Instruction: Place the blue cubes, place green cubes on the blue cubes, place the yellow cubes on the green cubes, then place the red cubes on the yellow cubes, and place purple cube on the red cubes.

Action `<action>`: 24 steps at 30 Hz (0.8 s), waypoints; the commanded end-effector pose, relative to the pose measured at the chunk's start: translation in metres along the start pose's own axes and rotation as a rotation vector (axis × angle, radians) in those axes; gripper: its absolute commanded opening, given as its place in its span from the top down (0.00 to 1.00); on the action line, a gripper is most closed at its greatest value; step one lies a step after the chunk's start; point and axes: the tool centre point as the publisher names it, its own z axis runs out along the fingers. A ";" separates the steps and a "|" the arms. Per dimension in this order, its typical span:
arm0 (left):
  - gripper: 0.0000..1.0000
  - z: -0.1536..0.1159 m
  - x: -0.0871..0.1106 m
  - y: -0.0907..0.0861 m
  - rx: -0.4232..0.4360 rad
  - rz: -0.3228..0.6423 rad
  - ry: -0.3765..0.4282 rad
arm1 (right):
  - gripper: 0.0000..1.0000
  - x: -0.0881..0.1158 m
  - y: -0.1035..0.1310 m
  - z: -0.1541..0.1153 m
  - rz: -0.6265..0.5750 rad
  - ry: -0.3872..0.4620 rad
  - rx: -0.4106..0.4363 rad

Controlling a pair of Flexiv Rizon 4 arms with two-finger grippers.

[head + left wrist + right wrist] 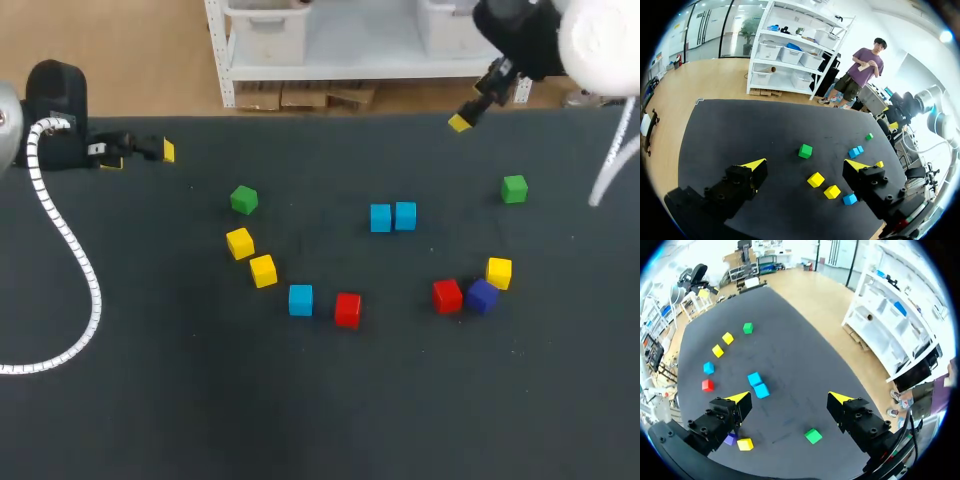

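Loose cubes lie on the black table. Two blue cubes touch side by side near the middle, and a third blue cube sits next to a red cube. Green cubes lie at the left and right. Two yellow cubes lie left of centre. At the right, a yellow cube, a red cube and the purple cube cluster together. My left gripper hangs open and empty at the far left edge. My right gripper is open and empty above the far right corner.
A white ribbed cable from my left arm loops over the table's left side. The front half of the table holds no cubes.
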 end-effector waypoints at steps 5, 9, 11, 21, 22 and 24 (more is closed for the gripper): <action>0.00 -0.001 0.002 0.004 0.016 0.003 -0.007 | 0.00 0.019 -0.004 -0.019 0.044 -0.170 0.080; 0.00 -0.001 0.002 0.004 0.016 0.003 -0.007 | 0.00 0.025 -0.009 -0.023 0.068 -0.179 0.085; 0.00 -0.001 0.002 0.004 0.016 0.003 -0.007 | 0.00 0.029 -0.011 -0.026 0.082 -0.187 0.085; 0.00 -0.001 0.002 0.004 0.016 0.003 -0.007 | 0.00 0.045 -0.025 -0.040 0.148 -0.222 0.115; 0.00 -0.001 0.002 0.004 0.016 0.003 -0.007 | 0.00 0.047 -0.026 -0.040 0.157 -0.227 0.123; 0.00 -0.001 0.002 0.004 0.016 0.003 -0.007 | 0.00 0.050 -0.028 -0.042 0.167 -0.233 0.121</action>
